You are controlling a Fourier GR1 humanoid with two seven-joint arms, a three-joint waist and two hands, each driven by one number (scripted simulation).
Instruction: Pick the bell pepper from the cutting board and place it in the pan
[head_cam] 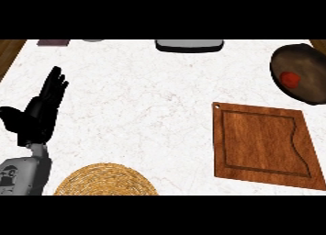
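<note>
One bell pepper in pan, far from left hand's fingers.

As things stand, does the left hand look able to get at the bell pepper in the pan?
Probably not easily: the left hand rests open at the counter's left, while the bell pepper lies in the pan at far right, beyond the cutting board.

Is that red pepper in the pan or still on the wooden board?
In the pan: the bell pepper lies inside the pan; the cutting board is bare.

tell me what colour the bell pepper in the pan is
Red. The bell pepper lies inside the dark brown pan, seen in the head view.
</note>
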